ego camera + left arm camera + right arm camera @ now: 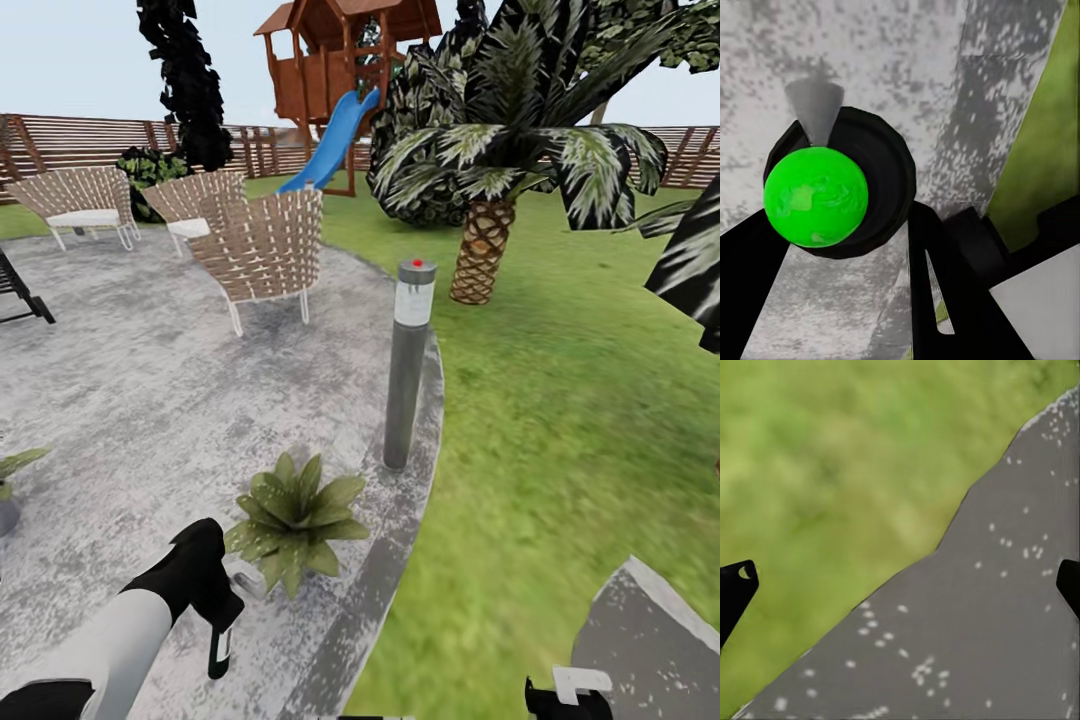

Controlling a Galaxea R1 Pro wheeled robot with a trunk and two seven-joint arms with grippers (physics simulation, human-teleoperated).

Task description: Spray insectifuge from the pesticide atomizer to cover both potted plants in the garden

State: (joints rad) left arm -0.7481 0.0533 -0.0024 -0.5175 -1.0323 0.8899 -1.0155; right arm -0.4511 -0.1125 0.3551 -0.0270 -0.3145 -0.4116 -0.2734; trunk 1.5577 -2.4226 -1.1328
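We are holding the pesticide atomizer (pixel 222 640) in our left tool (pixel 215 610), with both fingers closed on it, just beside the nearer potted plant (pixel 295 520) on the grey patio (pixel 150 400). In the left wrist view the atomizer (pixel 840 187) is showing as a dark round body with a bright green cap facing the camera, and a pale grey cone is coming out from it over the paving; we are judging this to be the spray.

To do this step well, we are thinking the nozzle should be pointing at the middle of the rosette and then sweeping slowly over all the leaves, because the cone seems to be landing on the paving beside the plant and not on it. We should be keeping the grip firm and the bottle from tipping.

The plant is a low rosette of pointed green leaves; its pot is hidden under them. The second potted plant (pixel 12 480) is standing at the left edge of the head view, well apart, so it is waiting for its turn. A grey bollard lamp (pixel 405 365) is standing near the patio edge behind the first plant.

Our right tool (pixel 900 577) is hanging with its fingers wide apart and empty, above the line between lawn (pixel 832 457) and a grey speckled slab (pixel 982 637).
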